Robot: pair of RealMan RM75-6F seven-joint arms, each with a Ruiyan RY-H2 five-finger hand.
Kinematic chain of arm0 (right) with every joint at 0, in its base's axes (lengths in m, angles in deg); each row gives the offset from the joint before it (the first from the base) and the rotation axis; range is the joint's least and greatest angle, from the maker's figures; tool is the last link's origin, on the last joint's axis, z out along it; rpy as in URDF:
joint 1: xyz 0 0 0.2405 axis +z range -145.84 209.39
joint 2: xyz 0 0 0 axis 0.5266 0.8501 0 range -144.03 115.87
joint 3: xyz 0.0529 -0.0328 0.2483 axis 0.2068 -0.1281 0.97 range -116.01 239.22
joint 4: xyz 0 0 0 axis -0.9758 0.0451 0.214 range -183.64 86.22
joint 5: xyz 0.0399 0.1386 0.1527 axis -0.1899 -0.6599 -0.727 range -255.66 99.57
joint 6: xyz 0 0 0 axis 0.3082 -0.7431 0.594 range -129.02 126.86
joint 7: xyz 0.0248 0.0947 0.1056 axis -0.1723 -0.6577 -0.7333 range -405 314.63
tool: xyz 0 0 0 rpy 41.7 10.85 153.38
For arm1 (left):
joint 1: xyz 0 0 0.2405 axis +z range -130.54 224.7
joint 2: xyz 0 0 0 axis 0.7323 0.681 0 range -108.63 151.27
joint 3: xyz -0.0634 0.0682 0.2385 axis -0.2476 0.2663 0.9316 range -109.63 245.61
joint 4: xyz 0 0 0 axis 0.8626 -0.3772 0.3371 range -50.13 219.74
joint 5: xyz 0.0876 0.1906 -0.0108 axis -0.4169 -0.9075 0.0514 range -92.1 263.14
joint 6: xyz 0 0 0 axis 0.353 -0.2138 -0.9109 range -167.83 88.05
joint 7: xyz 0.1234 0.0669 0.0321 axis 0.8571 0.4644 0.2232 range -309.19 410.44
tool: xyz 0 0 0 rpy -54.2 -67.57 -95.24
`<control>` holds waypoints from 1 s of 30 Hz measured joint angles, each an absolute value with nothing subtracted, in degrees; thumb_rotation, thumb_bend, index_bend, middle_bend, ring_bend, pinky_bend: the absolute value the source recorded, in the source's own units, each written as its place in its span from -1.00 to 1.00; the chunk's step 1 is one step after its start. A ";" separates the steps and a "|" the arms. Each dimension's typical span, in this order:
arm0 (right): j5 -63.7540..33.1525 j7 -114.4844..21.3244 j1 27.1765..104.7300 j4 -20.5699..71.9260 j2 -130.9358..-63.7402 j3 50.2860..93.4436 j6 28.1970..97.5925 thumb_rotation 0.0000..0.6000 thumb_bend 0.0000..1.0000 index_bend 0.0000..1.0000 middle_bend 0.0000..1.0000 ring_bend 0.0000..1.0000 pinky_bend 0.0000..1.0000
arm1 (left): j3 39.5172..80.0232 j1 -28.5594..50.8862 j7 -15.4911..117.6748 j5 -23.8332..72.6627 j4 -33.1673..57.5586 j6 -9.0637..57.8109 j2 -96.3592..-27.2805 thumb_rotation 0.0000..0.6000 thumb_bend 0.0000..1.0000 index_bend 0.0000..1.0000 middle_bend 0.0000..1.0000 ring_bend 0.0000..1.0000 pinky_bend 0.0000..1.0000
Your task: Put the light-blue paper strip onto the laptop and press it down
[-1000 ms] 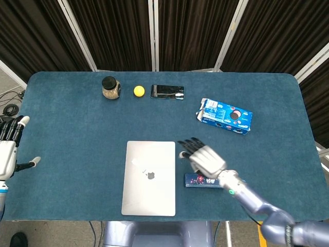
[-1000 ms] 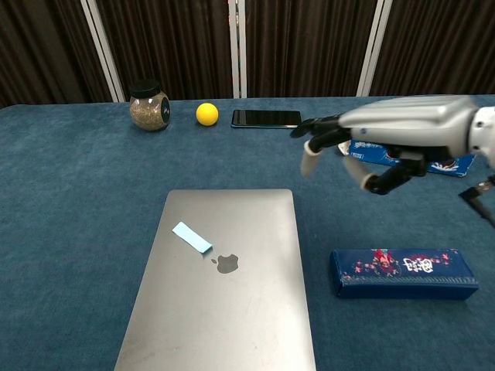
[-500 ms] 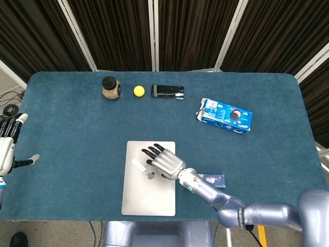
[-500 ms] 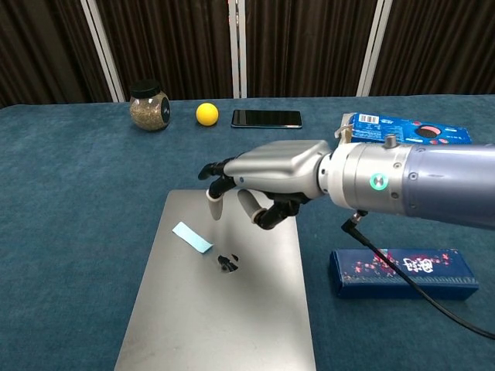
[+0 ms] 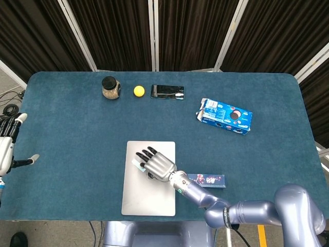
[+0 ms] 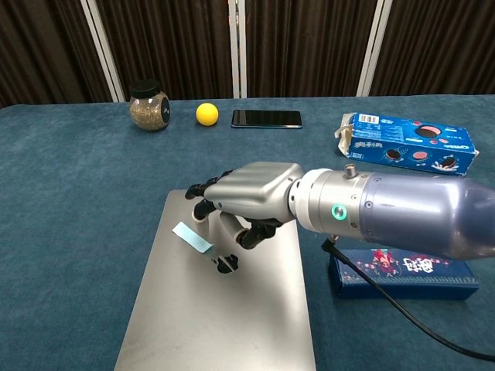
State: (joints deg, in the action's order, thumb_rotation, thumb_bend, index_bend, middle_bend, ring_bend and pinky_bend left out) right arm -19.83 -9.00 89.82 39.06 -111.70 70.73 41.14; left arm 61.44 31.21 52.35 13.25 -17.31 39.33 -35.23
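Note:
The closed silver laptop (image 5: 148, 201) (image 6: 224, 325) lies near the table's front edge. On its lid, left of the logo, lies the light-blue paper strip (image 6: 192, 236) (image 5: 136, 164). My right hand (image 5: 156, 164) (image 6: 249, 192) hovers low over the lid, palm down, fingers spread and bent toward the strip's far end. It holds nothing, and I cannot tell whether the fingertips touch the strip. The hand hides part of the logo. My left hand (image 5: 6, 149) hangs off the table's left edge, fingers apart and empty.
A dark-blue box (image 5: 206, 180) (image 6: 402, 272) lies just right of the laptop, under my right forearm. Along the back stand a jar (image 6: 148, 106), a yellow ball (image 6: 206, 114) and a phone (image 6: 266, 118). A blue cookie box (image 6: 404, 144) lies at the right.
My right hand has swept left from beside the laptop onto its lid, and now sits lower with its fingers over the strip. The strip has not moved.

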 measured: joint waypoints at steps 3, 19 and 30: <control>-20.23 -8.45 90.19 38.51 -112.30 69.91 41.29 1.00 0.85 -0.30 -1.00 -1.00 -1.00 | 61.22 31.29 52.18 13.24 -17.33 39.17 -35.15 1.00 -1.00 -1.00 -1.00 -1.00 -1.00; -21.06 -7.36 92.06 36.48 -114.70 68.10 42.94 1.00 0.85 -0.29 -1.00 -1.00 -1.00 | 60.31 31.80 51.52 12.83 -17.43 38.33 -34.78 1.00 -1.00 -1.00 -1.00 -1.00 -1.00; -20.58 -7.93 91.91 36.11 -114.54 66.96 43.46 1.00 0.85 -0.28 -1.00 -1.00 -1.00 | 60.02 31.98 51.56 12.64 -17.55 38.02 -34.78 1.00 -1.00 -1.00 -1.00 -1.00 -1.00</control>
State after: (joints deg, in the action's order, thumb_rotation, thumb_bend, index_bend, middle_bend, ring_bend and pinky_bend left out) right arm -20.58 -7.93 91.91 36.11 -114.54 66.96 43.46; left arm 60.02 31.98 51.56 12.64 -17.55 38.02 -34.78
